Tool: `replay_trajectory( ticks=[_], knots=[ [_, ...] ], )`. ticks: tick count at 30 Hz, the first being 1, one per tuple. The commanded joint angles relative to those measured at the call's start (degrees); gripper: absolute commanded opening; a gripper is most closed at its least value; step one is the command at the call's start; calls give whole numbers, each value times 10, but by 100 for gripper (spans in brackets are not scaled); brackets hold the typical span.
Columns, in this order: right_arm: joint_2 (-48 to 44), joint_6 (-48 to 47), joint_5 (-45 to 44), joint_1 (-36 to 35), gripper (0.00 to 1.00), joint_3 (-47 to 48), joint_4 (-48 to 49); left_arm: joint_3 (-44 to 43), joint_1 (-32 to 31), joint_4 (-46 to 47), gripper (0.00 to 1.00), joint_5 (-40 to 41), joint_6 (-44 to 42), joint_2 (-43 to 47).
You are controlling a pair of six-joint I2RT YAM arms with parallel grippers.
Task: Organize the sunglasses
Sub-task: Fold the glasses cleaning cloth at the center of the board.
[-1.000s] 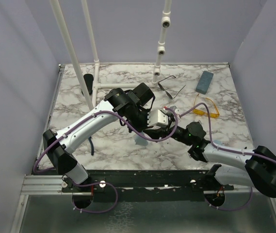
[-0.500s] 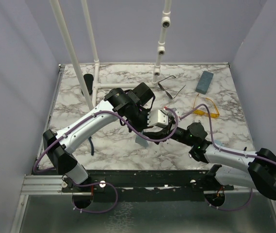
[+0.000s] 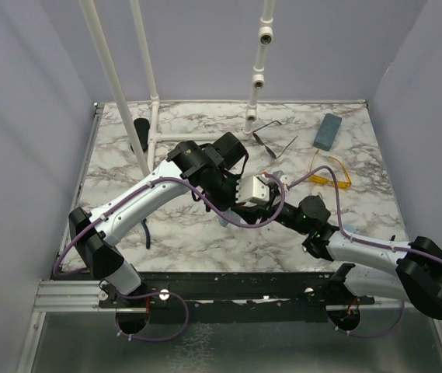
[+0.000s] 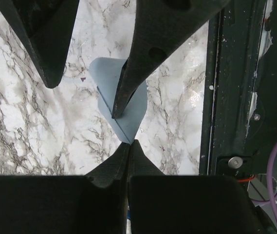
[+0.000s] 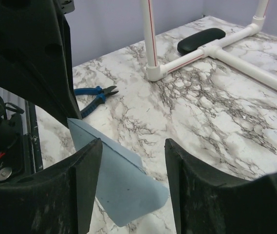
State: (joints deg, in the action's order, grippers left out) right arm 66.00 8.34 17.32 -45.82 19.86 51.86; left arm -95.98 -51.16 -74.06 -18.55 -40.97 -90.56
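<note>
Marble bench (image 3: pixel 360 202) carries a white pipe frame (image 3: pixel 258 78). My left end effector (image 4: pixel 128 144) is closed tight on one corner of a pale blue cloth (image 4: pixel 104 73). My right end effector (image 5: pixel 133 141) stands open astride this cloth, gripping nothing. Both sunglasses lie well apart from them, at far right: the wire-frame pair (image 3: pixel 271 140) near the pipe foot, the yellow-orange pair (image 3: pixel 331 172) below a blue-grey case (image 3: pixel 328 130).

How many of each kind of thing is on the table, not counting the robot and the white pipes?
Sunglasses: 2 (dark wire pair, yellow-orange pair)
Cases: 2 (blue-grey case, black case)
Blue cloths: 2
Blue pliers: 1
Total: 7
</note>
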Motion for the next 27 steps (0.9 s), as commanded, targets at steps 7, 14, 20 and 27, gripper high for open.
replay_trajectory(
  ticks=[7,14,20,27],
  knots=[
    [12,-22,13,-5,58,10,-11,-14,-8,-18,0,4,-22,-7],
    [21,-21,52,-6,59,10,-7,-17,-8,-14,0,11,-20,-10],
    [36,-23,71,-6,59,10,-1,-22,-8,-14,0,12,-20,-12],
    [50,-33,84,-7,59,2,-8,-29,-8,-25,0,15,-30,-13]
  ],
)
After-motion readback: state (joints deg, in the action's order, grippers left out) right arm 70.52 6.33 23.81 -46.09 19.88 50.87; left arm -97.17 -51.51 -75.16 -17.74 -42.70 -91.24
